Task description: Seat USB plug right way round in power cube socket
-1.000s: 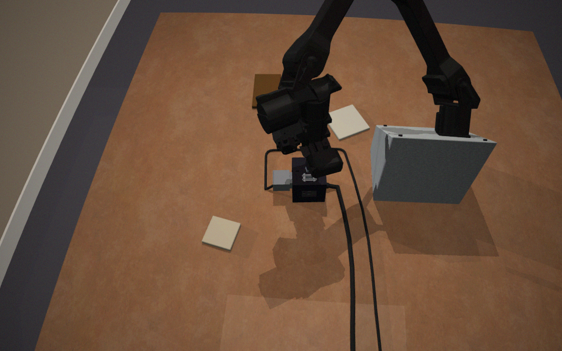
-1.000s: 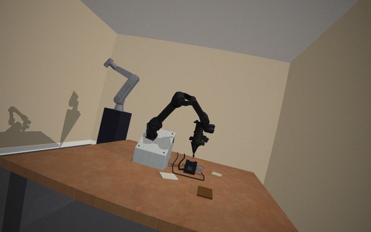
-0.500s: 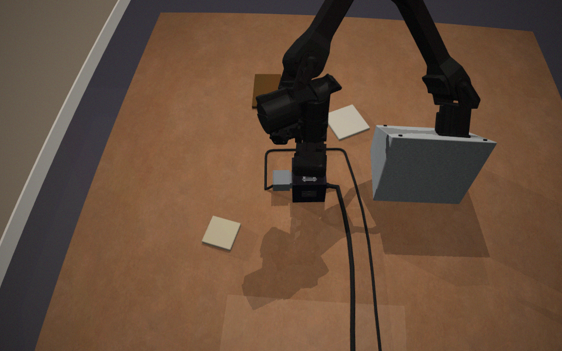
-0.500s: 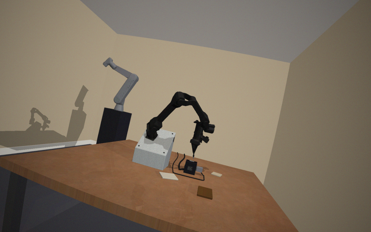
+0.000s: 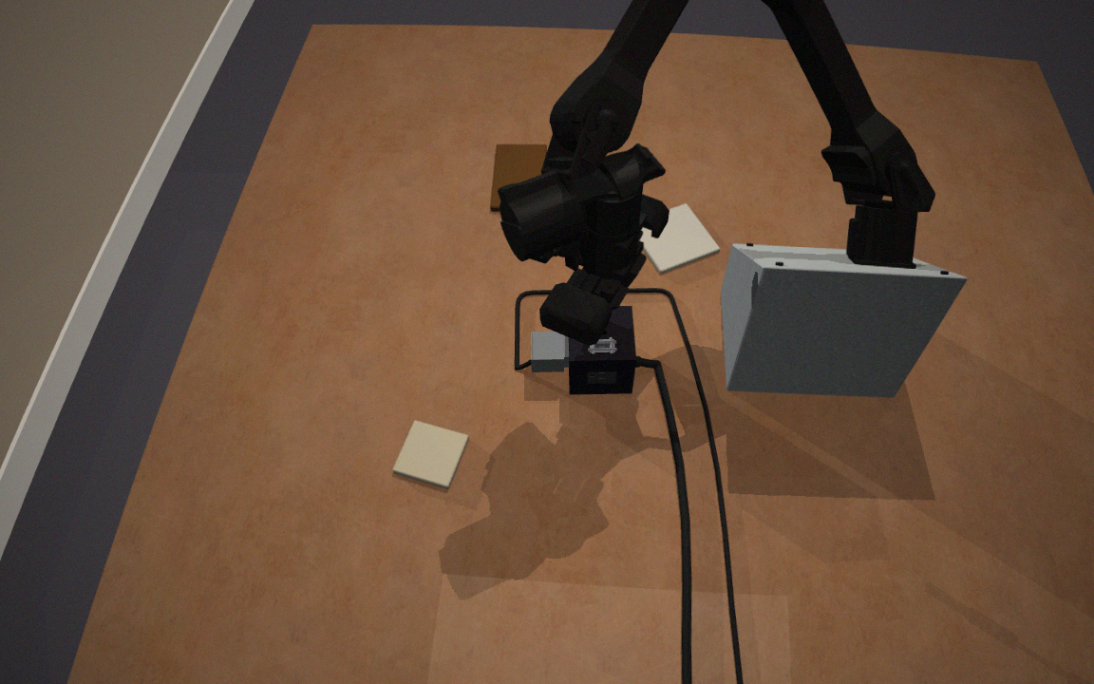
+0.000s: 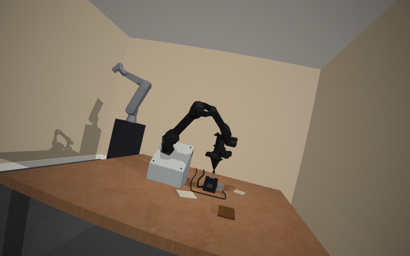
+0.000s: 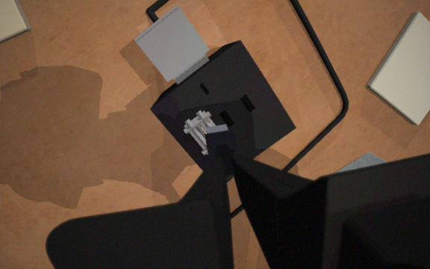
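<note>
The black power cube (image 5: 623, 380) (image 6: 206, 184) (image 7: 271, 116) stands on the table. The USB socket (image 7: 196, 120) on its top has a light metal frame. My gripper (image 6: 214, 171) (image 7: 227, 165) is shut on the USB plug (image 6: 213, 174) (image 7: 219, 142), a small dark body with a pale metal end pointing down. The plug is out of the socket, held just above the cube's top. In the wrist view it overlaps the socket's near corner. In the top view the wrist parts hide the fingertips and plug. Which way round the plug faces I cannot tell.
A grey block (image 5: 547, 349) (image 6: 220, 186) (image 7: 172, 45) is plugged into the cube's side. Black cables (image 5: 681, 484) (image 7: 323, 56) run around it. A cream tile (image 5: 431, 453), white tile (image 5: 685, 239) and brown tile (image 6: 226, 212) lie nearby. The arm's grey base box (image 5: 831, 332) stands beyond the cables.
</note>
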Controlling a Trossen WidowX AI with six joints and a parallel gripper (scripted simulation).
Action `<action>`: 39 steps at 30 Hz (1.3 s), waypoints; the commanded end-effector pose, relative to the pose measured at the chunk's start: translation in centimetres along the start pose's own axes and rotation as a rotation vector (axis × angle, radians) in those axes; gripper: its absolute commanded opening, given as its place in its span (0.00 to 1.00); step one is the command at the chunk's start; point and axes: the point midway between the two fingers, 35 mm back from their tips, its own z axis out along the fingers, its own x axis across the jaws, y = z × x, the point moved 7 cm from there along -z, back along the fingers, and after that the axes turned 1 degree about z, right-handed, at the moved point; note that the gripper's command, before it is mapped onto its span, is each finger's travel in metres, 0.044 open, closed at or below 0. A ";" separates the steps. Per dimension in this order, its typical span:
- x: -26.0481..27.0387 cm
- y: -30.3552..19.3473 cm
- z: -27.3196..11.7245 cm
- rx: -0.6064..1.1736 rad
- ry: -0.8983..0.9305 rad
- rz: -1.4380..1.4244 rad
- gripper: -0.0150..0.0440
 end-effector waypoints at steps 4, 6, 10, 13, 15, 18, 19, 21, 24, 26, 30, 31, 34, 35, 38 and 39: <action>0.0 0.0 0.0 0.001 -0.001 0.169 0.25; 0.0 0.0 0.0 0.001 -0.001 0.221 0.25; 0.0 0.0 0.0 0.001 -0.001 0.326 0.25; 0.0 0.0 0.0 0.001 -0.001 0.405 0.25; 0.0 0.0 0.0 0.001 -0.001 0.457 0.25; 0.0 0.0 0.0 0.000 -0.001 0.536 0.25; 0.0 0.0 0.0 0.000 -0.001 0.562 0.25; 0.0 0.0 0.0 0.000 -0.001 0.614 0.25; 0.0 0.0 0.0 0.000 -0.001 0.693 0.25; 0.0 0.0 0.0 0.000 -0.001 0.745 0.25; 0.0 0.0 0.0 0.000 -0.001 0.850 0.25; 0.0 0.0 0.0 0.000 -0.001 0.876 0.25; 0.0 0.0 0.0 0.000 -0.002 0.954 0.25; 0.0 0.0 0.0 0.000 -0.002 0.981 0.25; 0.0 0.0 0.0 0.000 -0.002 1.054 0.25; 0.0 0.0 0.0 0.000 -0.002 1.068 0.25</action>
